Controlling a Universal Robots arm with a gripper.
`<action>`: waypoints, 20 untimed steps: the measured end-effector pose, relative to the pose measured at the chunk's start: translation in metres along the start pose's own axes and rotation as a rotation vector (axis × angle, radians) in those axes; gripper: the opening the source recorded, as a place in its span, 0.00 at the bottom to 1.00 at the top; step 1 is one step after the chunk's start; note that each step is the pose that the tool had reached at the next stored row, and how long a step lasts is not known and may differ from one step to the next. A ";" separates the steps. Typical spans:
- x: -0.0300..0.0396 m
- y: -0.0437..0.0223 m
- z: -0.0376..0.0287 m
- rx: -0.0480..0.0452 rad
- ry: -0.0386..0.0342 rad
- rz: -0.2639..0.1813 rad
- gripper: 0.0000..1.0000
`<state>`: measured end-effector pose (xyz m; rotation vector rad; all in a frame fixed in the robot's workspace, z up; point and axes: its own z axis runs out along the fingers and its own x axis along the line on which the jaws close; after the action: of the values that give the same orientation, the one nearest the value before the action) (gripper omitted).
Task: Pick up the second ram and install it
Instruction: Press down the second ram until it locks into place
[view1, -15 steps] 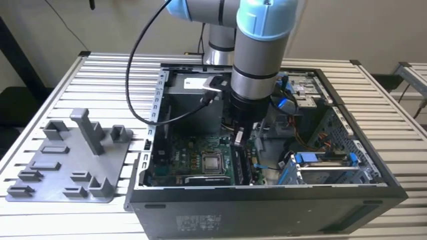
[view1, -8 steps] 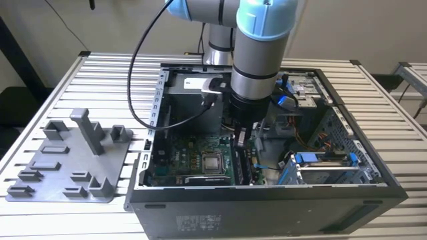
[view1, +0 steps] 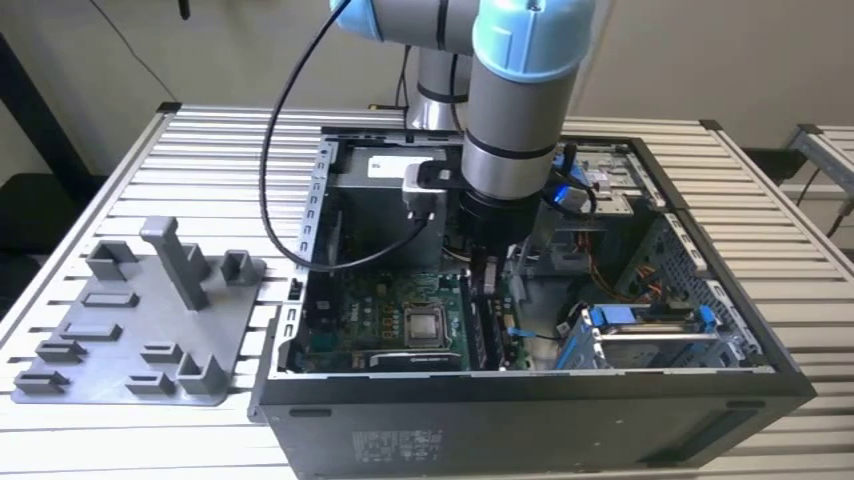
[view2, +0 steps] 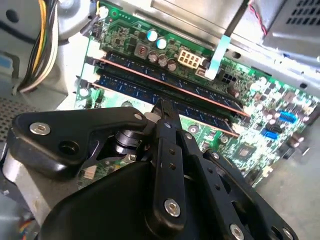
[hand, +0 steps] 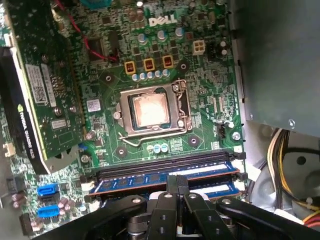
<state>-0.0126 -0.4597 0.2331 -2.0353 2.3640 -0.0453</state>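
Note:
My gripper (view2: 162, 106) is deep inside the open computer case (view1: 534, 400), low over the memory slots of the green motherboard (hand: 200, 125). Its fingers are shut together, and their tips rest on the top edge of the second ram (view2: 127, 90), a dark blue stick standing in a slot. Another blue stick (view2: 200, 92) stands in the slot beside it. In the first wrist view the gripper (hand: 176, 182) covers the middle of the second ram (hand: 135, 179). The exterior view has the gripper (view1: 487, 290) down among the boards.
A grey plastic fixture (view1: 134, 320) lies on the slatted table at the exterior view's left. Inside the case are the processor socket (hand: 150, 110), a graphics card (hand: 45, 90), a blue drive cage (view1: 654, 330) and yellow power cables (hand: 285, 165). A black slot (hand: 165, 161) stands empty.

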 end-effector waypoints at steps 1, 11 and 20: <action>0.0000 0.0000 0.0002 0.0001 -0.0007 -0.017 0.11; 0.0001 0.0002 0.0010 0.0000 -0.0016 -0.038 0.11; -0.0004 -0.0043 0.0023 -0.0342 0.0050 -0.049 0.11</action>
<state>-0.0082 -0.4599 0.2309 -2.1104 2.3338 -0.0109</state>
